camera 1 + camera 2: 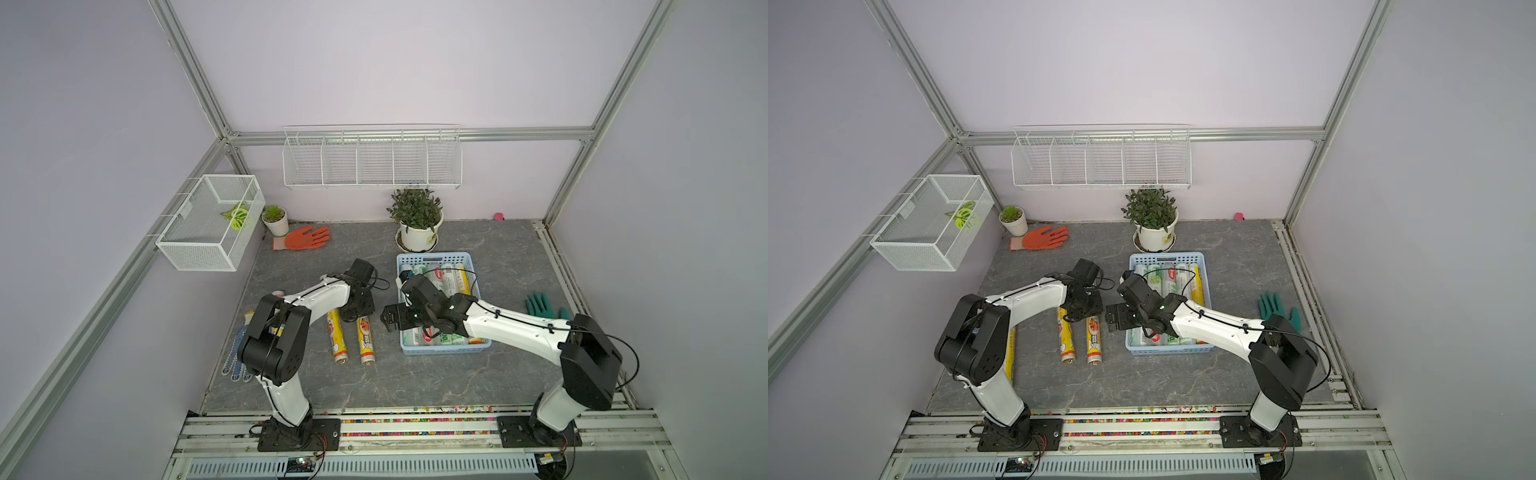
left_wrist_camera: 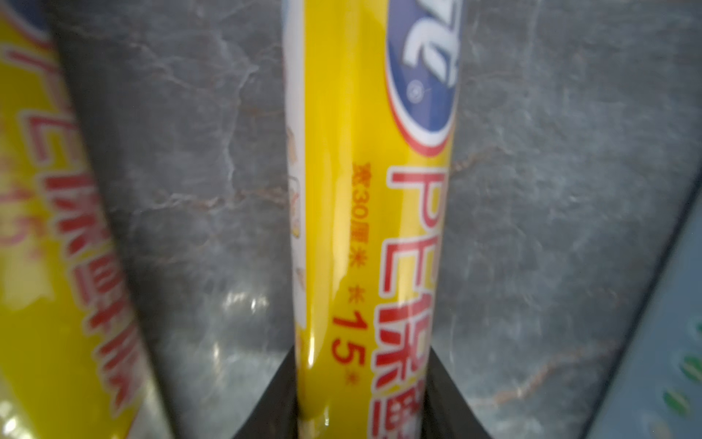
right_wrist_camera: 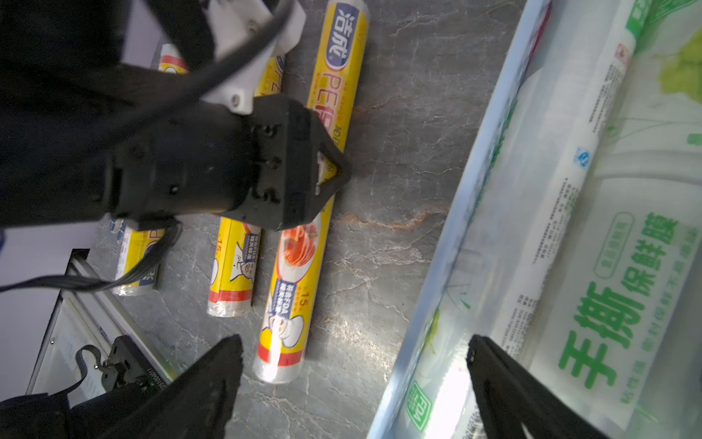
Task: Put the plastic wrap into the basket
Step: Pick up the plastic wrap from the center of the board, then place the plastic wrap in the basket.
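Farthest from the basket (image 1: 444,350), a yellow roll (image 3: 136,258) lay on the counter (image 1: 415,386), partly under the left arm. A second roll (image 1: 337,338) lay nearer the basket. The third roll (image 1: 366,340), closest to the basket's left wall, was just leaving the counter. The left claw (image 1: 357,311) was clamped tight across it near its middle, and the wrist view showed both jaws pressed on the yellow wrapper. The right claw (image 1: 388,319) hung wide open and empty over the basket's left wall. Inside the basket, white-green rolls (image 1: 448,276) and a yellow one (image 1: 462,280) lay side by side, lengthwise.

The step looked like the pick-up of the third roll, with the grip made and the lift just begun. Next it would need the rest of a straight lift and a short carry to the basket, keeping the roll parallel to the others. The right arm sat in that path and would probably have to clear.
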`<state>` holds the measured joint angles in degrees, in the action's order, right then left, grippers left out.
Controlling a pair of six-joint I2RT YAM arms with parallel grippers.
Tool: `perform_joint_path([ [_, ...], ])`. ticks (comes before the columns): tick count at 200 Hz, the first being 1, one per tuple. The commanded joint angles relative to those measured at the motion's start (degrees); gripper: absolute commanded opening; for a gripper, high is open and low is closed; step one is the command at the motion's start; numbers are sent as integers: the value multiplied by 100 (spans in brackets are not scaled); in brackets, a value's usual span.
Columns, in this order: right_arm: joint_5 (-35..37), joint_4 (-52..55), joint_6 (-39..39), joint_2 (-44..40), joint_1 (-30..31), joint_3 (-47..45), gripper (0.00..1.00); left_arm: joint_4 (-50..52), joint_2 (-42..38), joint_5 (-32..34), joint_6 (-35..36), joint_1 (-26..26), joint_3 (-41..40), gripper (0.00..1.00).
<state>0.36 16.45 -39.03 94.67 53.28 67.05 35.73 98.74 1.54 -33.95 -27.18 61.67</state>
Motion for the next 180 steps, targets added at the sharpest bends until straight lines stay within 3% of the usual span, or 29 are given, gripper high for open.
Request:
perform_joint_path([
  [1, 283, -95, -44, -397, 0, -221, 98, -77, -555, -68, 73, -34, -4, 10],
  [58, 840, -434, -164, -1146, 7, -803, 97, -320, -1603, -506, -6, -33, -188, 8],
  [103, 1115, -628, -246, -1662, -14, -1200, 97, -1910, -2104, -2058, -453, -34, -678, 8],
  [133, 1068, -447, -286, -1990, -151, -1312, 97, -1968, -2053, -2330, -590, -255, -327, 8],
  [159, 885, -218, -463, -2394, -611, -1525, 97, -1991, -1646, -2254, -755, -708, 220, 8],
  [180, 1393, -10, -984, -2893, -1035, -1991, 97, -2124, -1093, -2042, -988, -1118, 682, 8],
])
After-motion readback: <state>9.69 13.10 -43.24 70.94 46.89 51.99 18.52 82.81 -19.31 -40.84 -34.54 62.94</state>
